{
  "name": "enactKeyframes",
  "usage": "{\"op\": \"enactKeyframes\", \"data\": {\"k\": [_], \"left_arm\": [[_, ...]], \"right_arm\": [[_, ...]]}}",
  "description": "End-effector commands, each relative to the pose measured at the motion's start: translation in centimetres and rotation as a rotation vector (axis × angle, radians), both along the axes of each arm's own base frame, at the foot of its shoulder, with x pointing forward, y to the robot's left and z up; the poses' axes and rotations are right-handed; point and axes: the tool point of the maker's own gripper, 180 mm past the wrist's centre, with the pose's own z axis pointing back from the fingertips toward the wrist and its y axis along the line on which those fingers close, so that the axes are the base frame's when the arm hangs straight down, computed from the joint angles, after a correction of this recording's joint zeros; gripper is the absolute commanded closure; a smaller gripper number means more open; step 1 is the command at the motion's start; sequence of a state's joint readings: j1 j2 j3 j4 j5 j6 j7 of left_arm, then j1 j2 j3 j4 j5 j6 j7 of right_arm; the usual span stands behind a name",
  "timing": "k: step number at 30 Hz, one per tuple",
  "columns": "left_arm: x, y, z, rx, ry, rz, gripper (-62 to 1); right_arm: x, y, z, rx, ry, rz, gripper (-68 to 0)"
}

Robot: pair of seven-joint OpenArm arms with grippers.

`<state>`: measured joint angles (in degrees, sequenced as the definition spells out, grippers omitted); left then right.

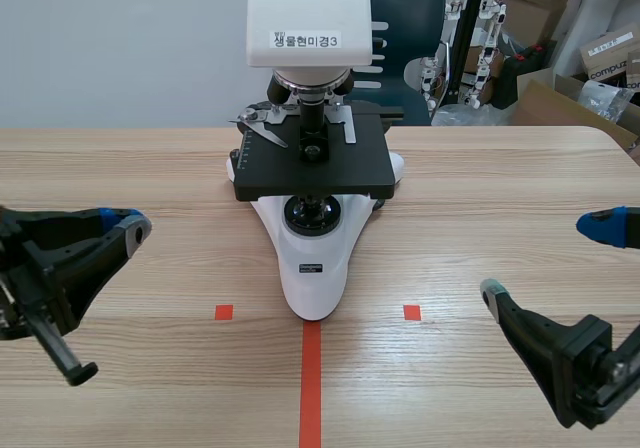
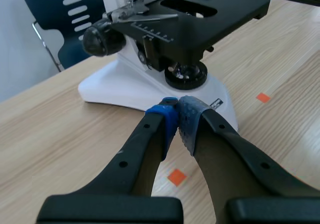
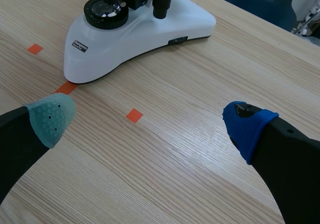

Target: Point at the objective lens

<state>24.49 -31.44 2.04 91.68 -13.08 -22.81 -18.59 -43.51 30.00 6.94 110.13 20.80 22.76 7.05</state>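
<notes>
Objective lens [image 1: 312,96] sits under the white head of the microscope [image 1: 315,258], just above the black stage [image 1: 315,163], mid table [image 1: 500,188]. Left gripper [image 2: 176,115] pressed together near the base, right gripper [image 3: 149,120] spread wide, well apart. Chair [image 1: 405,8] behind

A lab: microscope [image 1: 313,233] on a table [image 1: 150,168], cardboard boxes [image 1: 545,3] behind.
</notes>
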Motion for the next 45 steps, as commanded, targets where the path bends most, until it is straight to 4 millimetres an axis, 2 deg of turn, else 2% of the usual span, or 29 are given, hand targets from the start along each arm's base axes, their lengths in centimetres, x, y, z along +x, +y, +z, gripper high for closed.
{"op": "enactKeyframes", "data": {"k": [1, 7, 12, 20, 30, 35, 45], "left_arm": [[0.6, -1.0, 1.5, -0.034, -0.042, -0.026, -4.0], [2.2, -3.7, 2.8, -0.041, -0.079, -0.102, -4.0], [3.1, -5.7, 3.1, -0.032, -0.072, -0.135, -4.0], [4.6, -7.8, 4.1, -0.062, -0.050, -0.147, -4.0], [5.0, -9.1, 5.3, -0.129, -0.065, -0.146, -4.0], [4.5, -9.8, 6.4, -0.249, -0.086, -0.159, -4.0], [3.9, -9.5, 4.1, -0.352, -0.054, -0.147, -4.0]], "right_arm": [[0.5, 0.1, 1.0, 0.011, -0.036, 0.003, -66.5], [0.5, 0.1, 1.0, 0.011, -0.037, 0.003, -66.5], [0.5, 0.1, 1.0, 0.011, -0.036, 0.003, -66.5], [0.5, 0.1, 1.0, 0.011, -0.037, 0.003, -66.5], [0.5, 0.1, 1.0, 0.011, -0.037, 0.003, -66.5], [0.5, 0.1, 1.0, 0.011, -0.036, 0.003, -66.5], [0.5, 0.1, 1.0, 0.011, -0.036, 0.003, -66.5]]}}
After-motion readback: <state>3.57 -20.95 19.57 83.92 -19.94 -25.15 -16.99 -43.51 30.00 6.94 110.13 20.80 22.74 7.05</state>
